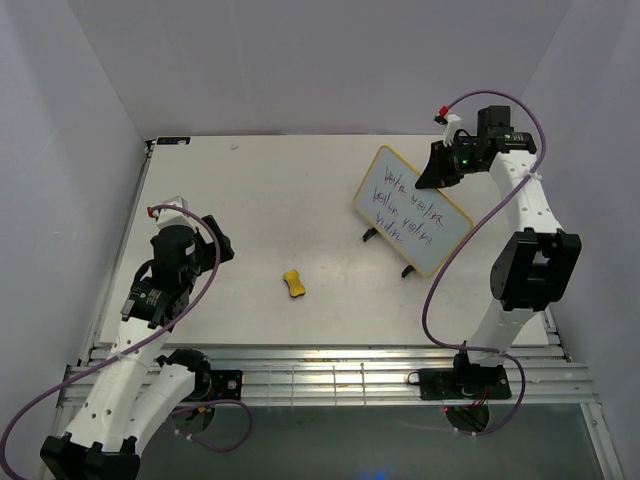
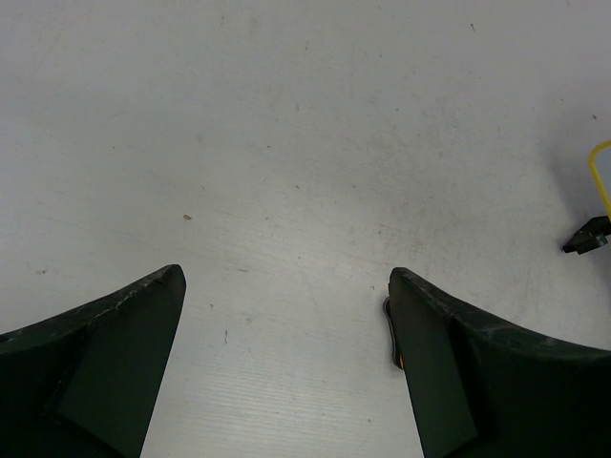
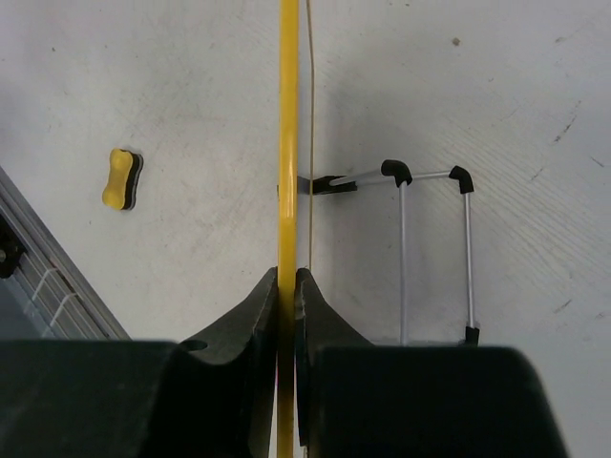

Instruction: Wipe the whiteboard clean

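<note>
The whiteboard (image 1: 411, 212) stands tilted on two black feet at the right of the table, with a thin yellow frame and coloured handwriting on its face. My right gripper (image 1: 432, 173) is shut on its top edge; in the right wrist view the yellow frame (image 3: 287, 143) runs edge-on between the closed jaws of the gripper (image 3: 288, 281). A small yellow eraser block (image 1: 293, 284) lies mid-table, also in the right wrist view (image 3: 122, 179). My left gripper (image 1: 205, 248) is open and empty over bare table at the left (image 2: 286, 281).
The board's wire stand (image 3: 434, 248) shows behind it in the right wrist view. A corner of the yellow frame and a black foot (image 2: 587, 237) show at the left wrist view's right edge. A metal rail (image 1: 320, 375) runs along the table's near edge.
</note>
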{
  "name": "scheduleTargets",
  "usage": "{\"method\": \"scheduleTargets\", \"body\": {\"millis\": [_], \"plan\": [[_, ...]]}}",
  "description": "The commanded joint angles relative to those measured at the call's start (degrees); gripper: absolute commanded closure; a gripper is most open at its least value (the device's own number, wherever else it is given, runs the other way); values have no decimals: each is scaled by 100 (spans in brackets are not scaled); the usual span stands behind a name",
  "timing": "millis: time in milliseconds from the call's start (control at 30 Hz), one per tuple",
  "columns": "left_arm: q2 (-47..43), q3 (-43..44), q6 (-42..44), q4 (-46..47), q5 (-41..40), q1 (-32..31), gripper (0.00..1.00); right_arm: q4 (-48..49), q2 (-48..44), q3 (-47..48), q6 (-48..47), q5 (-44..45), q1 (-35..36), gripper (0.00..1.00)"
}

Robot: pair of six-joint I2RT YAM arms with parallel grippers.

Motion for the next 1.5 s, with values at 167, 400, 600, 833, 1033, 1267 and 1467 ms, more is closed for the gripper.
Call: {"method": "scheduleTargets", "body": {"millis": [167,400,600,833,1033,1267,1467], "plan": [[-69,14,-70,-37,-155,28,2,327,-741,413,674,-128,1,92],[-104,5,-97,-46,-190,28,2,1125,-1110,134,1578,-603,53,92],[-148,14,-149,-55,-225,28,2,2940,-1927,-947,2990,-692,352,92],[-447,-144,-289,77,56,28,2,4072,-2912,-2820,3944,564,1071,92],[-597,-258,-325,261,451,28,2,3949,-2983,-3594,3882,1662,2082,92],[290,-293,-350,560,1917,28,2,4159,-3246,-4535,3732,2295,2523,92],[1432,-821,-1563,1254,1404,-1024,2,3755,-3387,-4667,3434,2684,2611,92]]}}
